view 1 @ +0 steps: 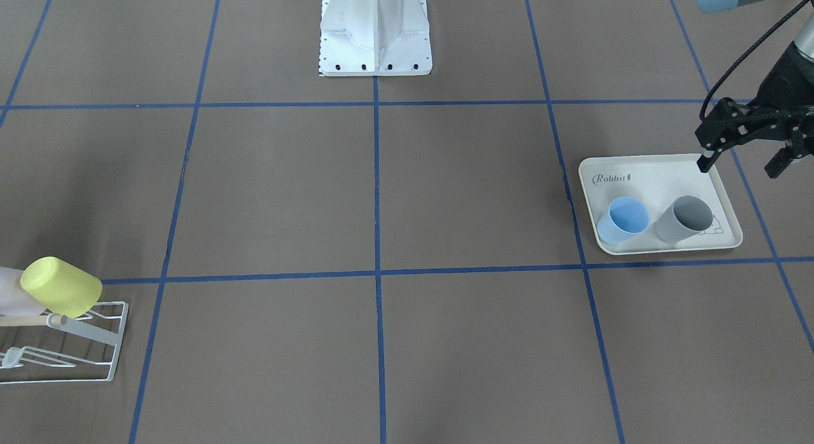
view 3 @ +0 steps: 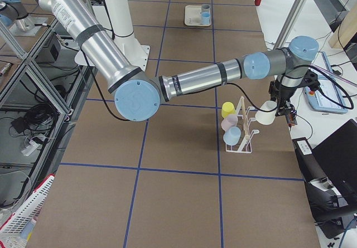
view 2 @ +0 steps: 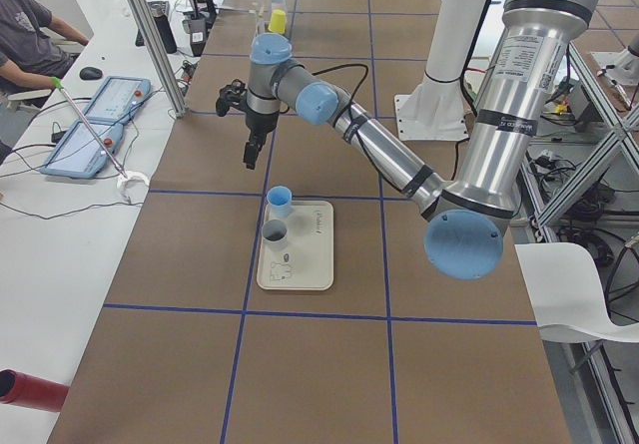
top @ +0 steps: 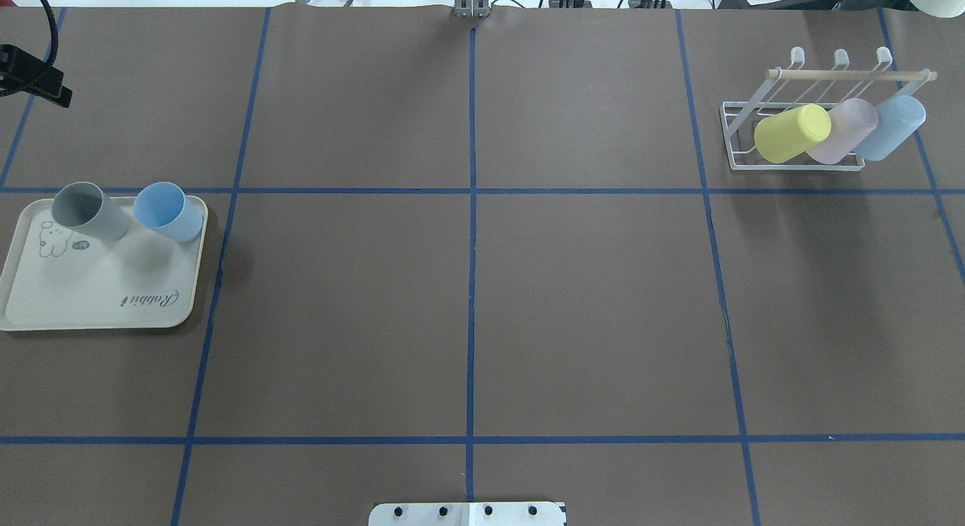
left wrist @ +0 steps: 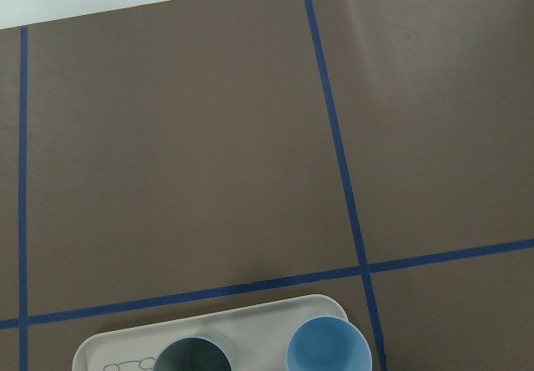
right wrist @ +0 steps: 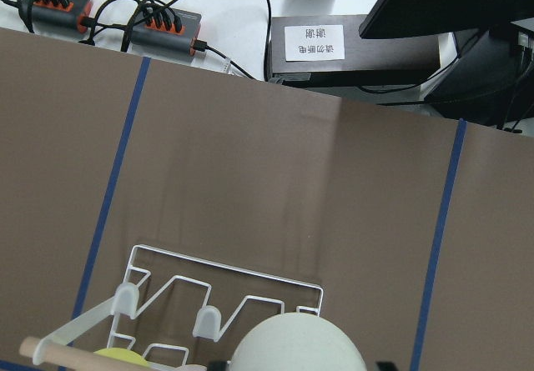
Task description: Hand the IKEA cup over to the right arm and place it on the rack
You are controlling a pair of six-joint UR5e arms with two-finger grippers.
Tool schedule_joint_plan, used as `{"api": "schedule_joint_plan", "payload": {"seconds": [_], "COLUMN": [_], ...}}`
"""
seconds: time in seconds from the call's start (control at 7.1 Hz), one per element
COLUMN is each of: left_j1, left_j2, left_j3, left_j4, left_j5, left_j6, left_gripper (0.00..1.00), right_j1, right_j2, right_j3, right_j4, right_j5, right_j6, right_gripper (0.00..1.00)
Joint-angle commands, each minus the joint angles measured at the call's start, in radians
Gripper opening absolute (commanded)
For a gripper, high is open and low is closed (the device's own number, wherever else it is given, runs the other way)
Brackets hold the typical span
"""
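Hanging just past the rack's (top: 726, 134) dowel (top: 822, 74) side, nearest its empty pegs (top: 840, 56), the pale cup (view 3: 266, 116) sits clenched in the right claw (view 3: 280, 113), while the left claw (view 1: 741, 168) gapes far off.

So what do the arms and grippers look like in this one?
The left arm and right arm are silver tubes with pale blue joint caps. The left gripper is black, with linked bars and two slim fingers; a black cable loops to its wrist. The right gripper looks dark too, too small for detail.
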Motion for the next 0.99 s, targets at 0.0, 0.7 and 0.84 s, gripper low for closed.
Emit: {"api": "schedule_joint_plan", "payload": {"seconds": [0.0, 0.7, 0.84], "left_j1": [0.003, 0.003, 0.003], "left_j2": [0.006, 0.006, 0.006], "left_j3": [0.007, 0.013, 0.012], "left_j4": [-0.004, -0.008, -0.008], "left_j5": [0.001, 0.001, 0.0], "left_j6": [0.004, 0.004, 0.004], "left_gripper": [1.0, 1.0, 1.0], "right_j1": [-0.027, -0.058, -0.069], "right_j2": [0.017, 0.062, 0.062], "right_j3": [-0.06, -0.163, -0.186], "right_j4": [-0.001, 0.039, 0.068], "right_j5": [-0.004, -0.046, -0.047], "right_j6": [-0.037, -0.029, -0.027], "right_gripper": [0.25, 0.25, 0.26]}}
